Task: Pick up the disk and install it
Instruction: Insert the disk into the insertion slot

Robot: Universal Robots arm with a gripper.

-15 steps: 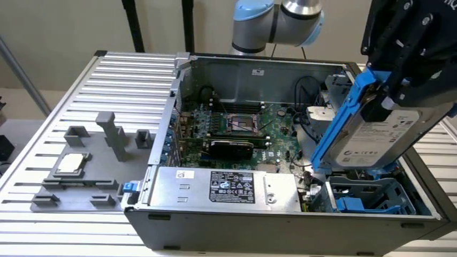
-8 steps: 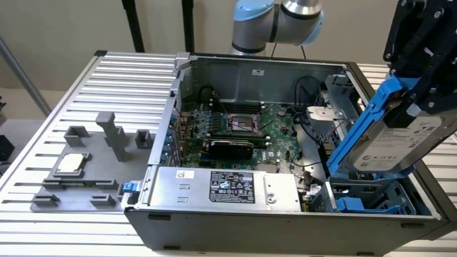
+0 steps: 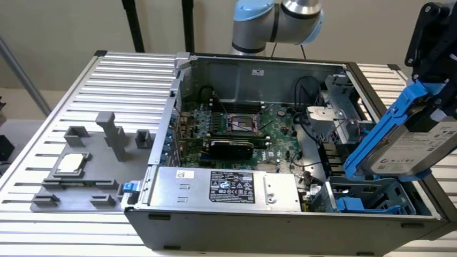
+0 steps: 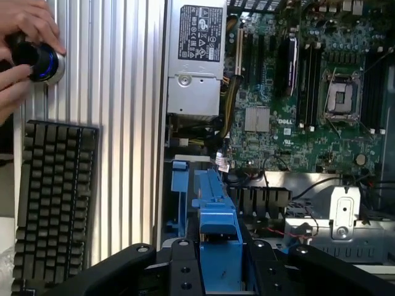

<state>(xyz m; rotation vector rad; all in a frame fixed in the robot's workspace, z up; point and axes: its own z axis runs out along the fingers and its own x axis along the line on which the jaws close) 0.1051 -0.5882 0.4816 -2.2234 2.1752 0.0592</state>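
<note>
Gripper [image 3: 437,99] was clamped on the flat silver-grey disk [image 3: 421,144] in its bright blue plastic carrier [image 3: 389,126], holding it tilted. It hung above the open grey computer case [image 3: 286,222], at the exterior view's right.

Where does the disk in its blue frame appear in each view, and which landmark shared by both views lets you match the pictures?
Exterior view: the disk is held up tilted at the exterior view's right, above the blue bay in the case's corner.
Wrist view: the disk shows edge-on as a blue frame, close to the camera.
Shared landmark: the power supply box with its black label, seen in the wrist view too.
</note>
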